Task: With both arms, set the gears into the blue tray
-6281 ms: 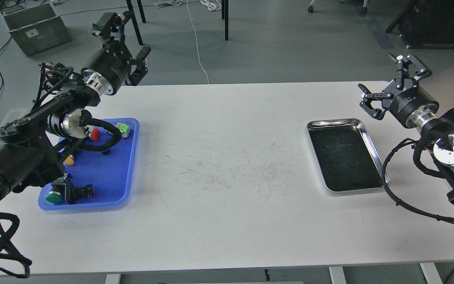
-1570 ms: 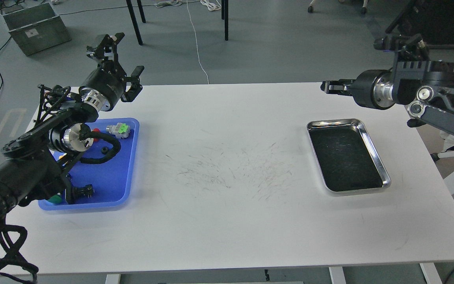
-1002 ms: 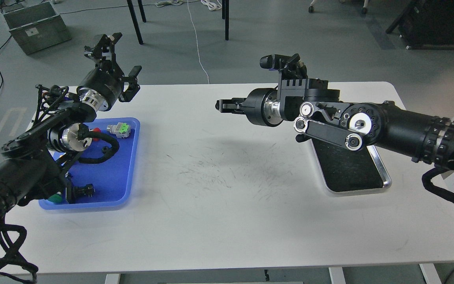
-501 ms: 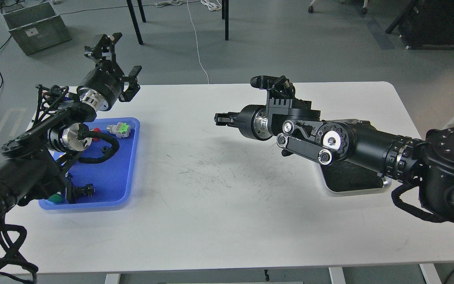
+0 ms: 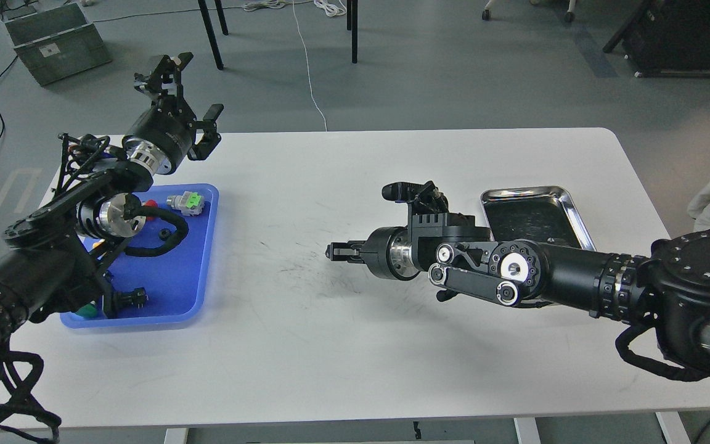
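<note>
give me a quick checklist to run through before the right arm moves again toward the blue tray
1. Right gripper holding a gear: no, fingers nearly closed and empty.
2. Left gripper open, beyond the blue tray's far edge: ok.
3. Free tray floor on the right half: ok.
4. Left arm's cable looped over the tray: not ok, may get in the way.
5. One gear in the tray already: ok.
6. Steel tray partly hidden by the right arm: cannot tell what is left.
</note>
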`<state>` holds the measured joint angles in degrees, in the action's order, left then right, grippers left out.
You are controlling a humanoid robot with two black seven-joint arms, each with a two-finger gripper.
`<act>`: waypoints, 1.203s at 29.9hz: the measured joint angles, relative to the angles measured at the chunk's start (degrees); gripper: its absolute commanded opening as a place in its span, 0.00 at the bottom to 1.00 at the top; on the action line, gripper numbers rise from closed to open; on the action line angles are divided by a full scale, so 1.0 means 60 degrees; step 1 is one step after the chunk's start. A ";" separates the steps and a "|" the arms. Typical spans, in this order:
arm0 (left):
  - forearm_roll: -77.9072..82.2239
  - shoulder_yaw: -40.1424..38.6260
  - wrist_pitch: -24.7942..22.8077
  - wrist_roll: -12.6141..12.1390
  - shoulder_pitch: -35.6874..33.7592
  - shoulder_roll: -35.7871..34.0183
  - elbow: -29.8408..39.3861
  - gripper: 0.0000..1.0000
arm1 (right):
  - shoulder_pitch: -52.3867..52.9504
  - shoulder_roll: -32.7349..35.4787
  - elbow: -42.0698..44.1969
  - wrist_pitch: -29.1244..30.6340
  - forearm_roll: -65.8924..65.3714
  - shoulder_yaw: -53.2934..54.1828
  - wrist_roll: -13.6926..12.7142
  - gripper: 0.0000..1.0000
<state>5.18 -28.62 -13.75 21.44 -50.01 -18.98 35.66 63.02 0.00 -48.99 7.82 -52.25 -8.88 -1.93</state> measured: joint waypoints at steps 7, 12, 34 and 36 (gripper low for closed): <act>-0.0003 -0.0005 0.0001 0.0000 0.0000 0.0017 0.0003 0.98 | -0.0187 0.0001 -0.0063 -0.0043 0.0003 -0.0042 0.0000 0.24; -0.0002 -0.0006 0.0001 0.0000 0.0000 0.0028 0.0001 0.98 | -0.0204 0.0001 -0.0156 -0.0294 0.0034 -0.0043 0.0026 0.44; 0.0000 0.0009 0.0006 0.0000 0.0000 -0.0013 0.0000 0.98 | -0.0037 -0.0002 0.0072 -0.1266 0.0446 0.0749 0.0537 0.92; 0.0000 0.0010 0.0007 0.0000 0.0000 -0.0028 0.0000 0.98 | -0.0019 -0.0002 0.0410 -0.1234 0.0593 0.1225 0.0537 0.92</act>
<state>5.17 -28.56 -13.71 21.44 -50.01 -19.15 35.66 62.91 -0.01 -46.53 0.42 -48.69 -1.54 1.30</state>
